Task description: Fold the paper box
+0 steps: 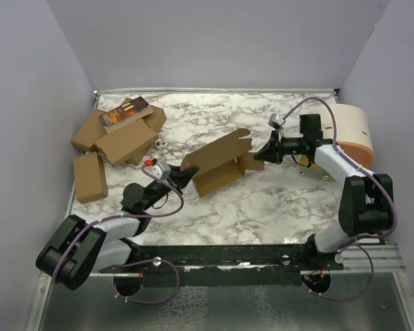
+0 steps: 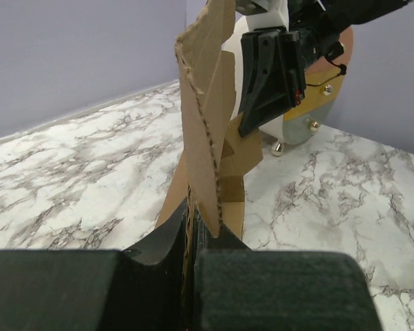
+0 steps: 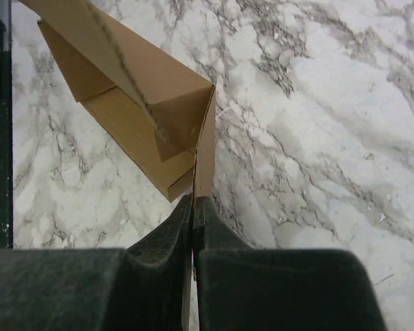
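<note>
The marble-patterned worktop (image 1: 262,207) was closed in by plain lilac walls (image 1: 214,41) on its far, left and right edges. A heap of brown cartons (image 1: 124,141) lay in the far left corner, with a printed dark-and-orange packet (image 1: 124,112) resting flat on top. One more brown carton (image 1: 90,176) lay on its own just nearer along the left edge. A small white object (image 1: 161,144), too small to identify, sat beside the heap. A large white cylinder with an orange rim (image 1: 348,124) lay on its side against the right edge, near the far right corner.
</note>
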Controlling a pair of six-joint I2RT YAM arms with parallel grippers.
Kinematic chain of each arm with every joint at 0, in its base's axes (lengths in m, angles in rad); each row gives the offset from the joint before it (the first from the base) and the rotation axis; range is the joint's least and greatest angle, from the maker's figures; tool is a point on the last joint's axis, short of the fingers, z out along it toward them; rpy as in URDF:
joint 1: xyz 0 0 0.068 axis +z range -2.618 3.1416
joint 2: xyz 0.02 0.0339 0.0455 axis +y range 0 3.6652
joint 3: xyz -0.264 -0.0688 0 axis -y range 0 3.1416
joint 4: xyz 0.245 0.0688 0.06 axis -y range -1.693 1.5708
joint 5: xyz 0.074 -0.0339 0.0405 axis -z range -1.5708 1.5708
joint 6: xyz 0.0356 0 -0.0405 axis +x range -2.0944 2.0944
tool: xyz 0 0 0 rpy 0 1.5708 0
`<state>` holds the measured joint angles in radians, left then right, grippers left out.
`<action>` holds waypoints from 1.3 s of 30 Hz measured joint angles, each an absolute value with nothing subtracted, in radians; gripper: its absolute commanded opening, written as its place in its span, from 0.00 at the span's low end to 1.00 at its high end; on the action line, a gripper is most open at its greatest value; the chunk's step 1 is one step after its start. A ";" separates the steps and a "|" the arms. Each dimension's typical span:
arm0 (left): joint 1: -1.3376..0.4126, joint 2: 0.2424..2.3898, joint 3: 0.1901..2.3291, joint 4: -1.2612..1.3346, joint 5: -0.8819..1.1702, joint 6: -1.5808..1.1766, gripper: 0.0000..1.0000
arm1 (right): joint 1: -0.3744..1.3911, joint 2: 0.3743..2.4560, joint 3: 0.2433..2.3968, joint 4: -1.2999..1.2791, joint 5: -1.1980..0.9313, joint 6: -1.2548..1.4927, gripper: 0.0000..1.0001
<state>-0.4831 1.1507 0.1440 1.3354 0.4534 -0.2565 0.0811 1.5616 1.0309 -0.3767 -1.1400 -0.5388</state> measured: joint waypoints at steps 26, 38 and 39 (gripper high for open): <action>-0.519 1.266 0.116 1.417 0.402 -0.149 0.00 | 0.194 1.523 0.794 0.041 -1.007 -0.263 0.02; -0.519 1.097 0.054 1.278 0.342 -0.058 0.00 | 0.282 1.576 0.795 0.128 -0.925 -0.218 0.04; -0.519 1.097 0.054 1.270 0.342 -0.052 0.00 | 0.282 1.584 0.795 0.133 -0.925 -0.214 0.05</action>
<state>-0.5194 1.0973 0.0536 1.2701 0.3424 -0.0521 0.2825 1.5845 0.7952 0.1326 -0.9253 -0.2138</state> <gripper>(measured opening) 0.019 0.032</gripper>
